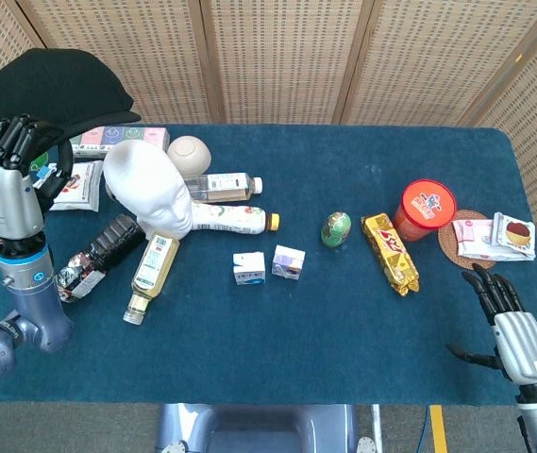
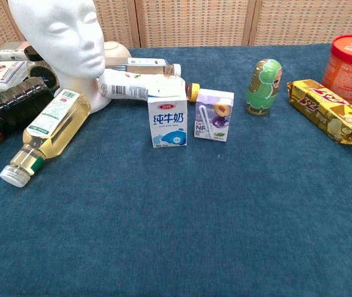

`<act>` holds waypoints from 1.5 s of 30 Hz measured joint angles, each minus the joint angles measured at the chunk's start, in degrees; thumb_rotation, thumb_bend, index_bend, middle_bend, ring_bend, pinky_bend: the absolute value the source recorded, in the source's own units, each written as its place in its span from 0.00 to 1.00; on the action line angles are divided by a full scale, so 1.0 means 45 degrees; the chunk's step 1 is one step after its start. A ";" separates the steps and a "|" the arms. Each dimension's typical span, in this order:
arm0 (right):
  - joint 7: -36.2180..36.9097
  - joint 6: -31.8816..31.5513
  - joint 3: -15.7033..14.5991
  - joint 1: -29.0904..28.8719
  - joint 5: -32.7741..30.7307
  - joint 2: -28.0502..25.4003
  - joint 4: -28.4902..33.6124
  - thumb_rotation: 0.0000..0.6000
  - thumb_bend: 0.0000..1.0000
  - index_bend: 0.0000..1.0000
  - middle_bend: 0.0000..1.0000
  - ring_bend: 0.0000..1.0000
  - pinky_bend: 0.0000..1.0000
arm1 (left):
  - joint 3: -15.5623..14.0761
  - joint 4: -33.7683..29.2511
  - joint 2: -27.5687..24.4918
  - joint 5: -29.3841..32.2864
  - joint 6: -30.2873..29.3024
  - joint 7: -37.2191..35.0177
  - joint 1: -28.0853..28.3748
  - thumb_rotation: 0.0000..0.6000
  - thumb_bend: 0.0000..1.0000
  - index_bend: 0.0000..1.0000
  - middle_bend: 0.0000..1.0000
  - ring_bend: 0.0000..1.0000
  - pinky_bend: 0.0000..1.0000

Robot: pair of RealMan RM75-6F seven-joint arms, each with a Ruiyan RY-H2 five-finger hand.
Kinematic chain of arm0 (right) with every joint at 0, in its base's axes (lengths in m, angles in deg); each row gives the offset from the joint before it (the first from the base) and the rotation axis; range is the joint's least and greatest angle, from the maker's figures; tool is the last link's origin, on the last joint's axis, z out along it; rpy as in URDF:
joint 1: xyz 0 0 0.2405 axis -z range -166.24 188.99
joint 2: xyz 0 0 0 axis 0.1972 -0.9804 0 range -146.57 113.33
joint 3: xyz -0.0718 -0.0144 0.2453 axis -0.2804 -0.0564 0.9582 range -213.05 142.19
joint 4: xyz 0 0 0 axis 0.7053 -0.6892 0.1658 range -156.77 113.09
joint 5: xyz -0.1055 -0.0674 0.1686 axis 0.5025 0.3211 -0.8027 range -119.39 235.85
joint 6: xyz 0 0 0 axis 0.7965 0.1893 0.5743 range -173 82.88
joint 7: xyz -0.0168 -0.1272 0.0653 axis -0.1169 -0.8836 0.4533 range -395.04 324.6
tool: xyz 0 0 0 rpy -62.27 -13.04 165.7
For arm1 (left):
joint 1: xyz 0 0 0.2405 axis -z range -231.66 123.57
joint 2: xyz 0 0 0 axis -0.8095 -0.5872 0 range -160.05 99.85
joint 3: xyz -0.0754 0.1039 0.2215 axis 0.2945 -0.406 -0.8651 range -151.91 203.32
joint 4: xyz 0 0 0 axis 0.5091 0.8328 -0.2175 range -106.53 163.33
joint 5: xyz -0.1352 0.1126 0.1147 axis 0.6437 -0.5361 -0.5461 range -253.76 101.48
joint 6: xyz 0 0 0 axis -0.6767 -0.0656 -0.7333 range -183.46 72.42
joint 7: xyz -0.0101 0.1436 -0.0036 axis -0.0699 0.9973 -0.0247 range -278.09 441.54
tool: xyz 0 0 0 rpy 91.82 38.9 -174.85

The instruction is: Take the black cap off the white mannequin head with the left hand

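Observation:
The white mannequin head (image 1: 147, 187) stands bare at the left of the table, also large at the upper left of the chest view as the mannequin head (image 2: 61, 37). The black cap (image 1: 56, 87) hangs in the air up and to the left of it, clear of the head. My left hand (image 1: 6, 184) grips the cap from below, fingers curled on its rim. My right hand (image 1: 511, 326) hovers open above the table's front right corner, fingers spread, holding nothing. Neither hand shows in the chest view.
Lying bottles (image 1: 153, 276) crowd around the head's base, with a dark bottle (image 1: 98, 255) to its left. Two small cartons (image 1: 249, 268) stand mid-table. A green doll (image 1: 336, 228), a gold snack pack (image 1: 390, 252) and an orange tub (image 1: 427, 208) sit to the right.

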 measured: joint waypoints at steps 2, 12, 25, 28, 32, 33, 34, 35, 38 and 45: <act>0.0009 -0.0001 -0.0005 0.0001 0.0000 -0.0003 0.0009 1.00 0.00 0.00 0.00 0.00 0.00 | -0.0173 -0.0188 -0.0437 -0.0632 -0.0271 -0.0783 -0.0128 1.00 0.43 0.74 0.73 0.60 0.74; 0.0061 -0.0124 -0.0033 0.0033 0.0098 -0.0037 0.0051 1.00 0.00 0.00 0.00 0.00 0.00 | -0.2419 0.1637 -0.1194 -0.5274 -0.3540 -0.4712 -0.0612 1.00 0.49 0.74 0.73 0.60 0.74; -0.0133 0.0047 -0.0092 -0.0043 0.0126 0.0018 0.0070 1.00 0.00 0.00 0.00 0.00 0.00 | -0.4406 0.3848 0.1063 -0.7198 -0.5074 -0.5698 -0.0475 1.00 0.49 0.74 0.73 0.60 0.74; -0.0134 0.0068 -0.0088 -0.0052 0.0098 0.0017 0.0060 1.00 0.00 0.00 0.00 0.00 0.00 | -0.4461 0.3720 0.1370 -0.7268 -0.4789 -0.5435 -0.0211 1.00 0.49 0.74 0.73 0.60 0.74; -0.0109 0.0230 -0.0145 -0.0102 0.0117 0.0019 0.0051 1.00 0.00 0.00 0.00 0.00 0.00 | -0.4458 0.3381 0.1940 -0.7047 -0.3953 -0.5355 0.0246 1.00 0.47 0.74 0.73 0.60 0.74; -0.0064 0.0286 -0.0180 -0.0124 0.0145 0.0004 0.0066 1.00 0.00 0.00 0.00 0.00 0.00 | -0.4430 0.3353 0.2114 -0.6950 -0.3699 -0.5314 0.0379 1.00 0.47 0.74 0.73 0.60 0.74; -0.0024 0.0307 -0.0197 -0.0137 0.0162 -0.0013 0.0079 1.00 0.00 0.00 0.00 0.00 0.00 | -0.4397 0.3339 0.2306 -0.6838 -0.3447 -0.5272 0.0519 1.00 0.46 0.74 0.73 0.60 0.74; -0.0001 0.0318 -0.0208 -0.0148 0.0176 -0.0031 0.0089 1.00 0.00 0.00 0.00 0.00 0.00 | -0.4352 0.3338 0.2560 -0.6678 -0.3136 -0.5219 0.0705 1.00 0.46 0.74 0.73 0.60 0.74; -0.0015 0.0332 -0.0202 -0.0157 0.0144 -0.0039 0.0061 1.00 0.00 0.00 0.00 0.00 0.00 | -0.4252 0.3480 0.3088 -0.6319 -0.2488 -0.5086 0.1066 1.00 0.43 0.74 0.73 0.60 0.74; -0.0042 0.0680 -0.0297 -0.0291 0.0126 0.0029 -0.0019 1.00 0.00 0.00 0.00 0.00 0.00 | -0.4077 0.4916 0.4349 -0.5708 -0.1917 -0.4979 0.1769 1.00 0.43 0.74 0.73 0.60 0.74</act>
